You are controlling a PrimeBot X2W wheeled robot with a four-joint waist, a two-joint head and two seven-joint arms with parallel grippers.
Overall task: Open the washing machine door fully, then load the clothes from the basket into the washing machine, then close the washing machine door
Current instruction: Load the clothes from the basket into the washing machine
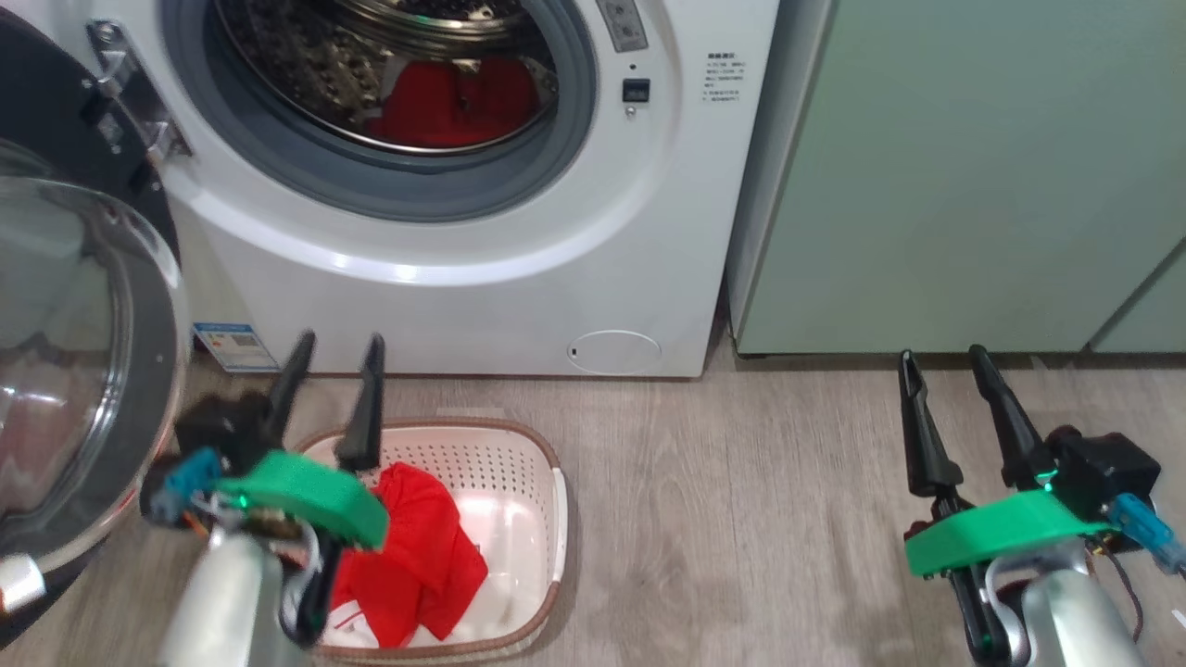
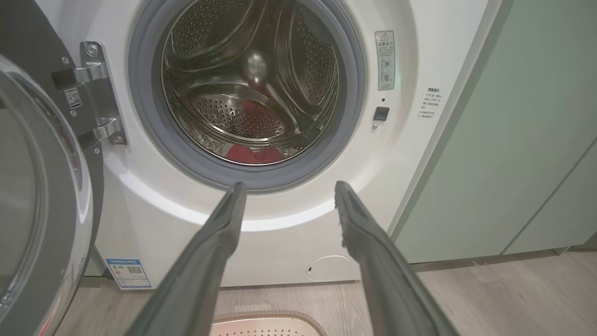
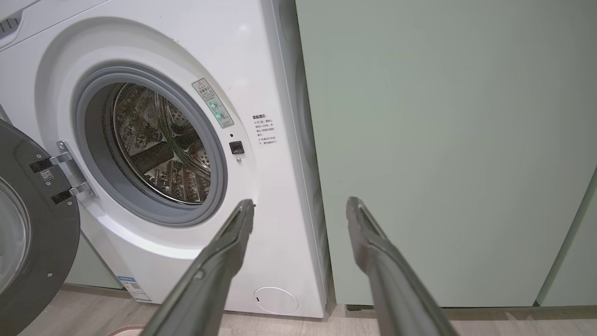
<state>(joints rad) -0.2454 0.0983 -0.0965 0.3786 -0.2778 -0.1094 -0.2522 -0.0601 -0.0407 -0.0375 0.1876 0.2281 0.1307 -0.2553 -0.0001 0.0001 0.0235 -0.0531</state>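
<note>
The white washing machine (image 1: 519,278) stands with its door (image 1: 83,371) swung wide open to the left, glass bowl facing out. Red clothes (image 1: 454,102) lie inside the steel drum (image 2: 252,88), where a red patch (image 2: 247,153) shows at the bottom. On the floor in front sits the cream basket (image 1: 533,491) with more red clothes (image 1: 417,556) in it. My left gripper (image 1: 338,352) hovers open above the basket's rear left, empty; its fingers (image 2: 224,233) point at the drum mouth. My right gripper (image 1: 940,357) is open and empty over the floor to the right.
Pale green cabinets (image 1: 973,176) flank the machine on the right. Wood-look floor (image 1: 741,500) spreads between basket and right arm. A small round white flap (image 1: 613,352) and a blue sticker (image 1: 236,345) sit low on the machine. The open door crowds my left arm's side.
</note>
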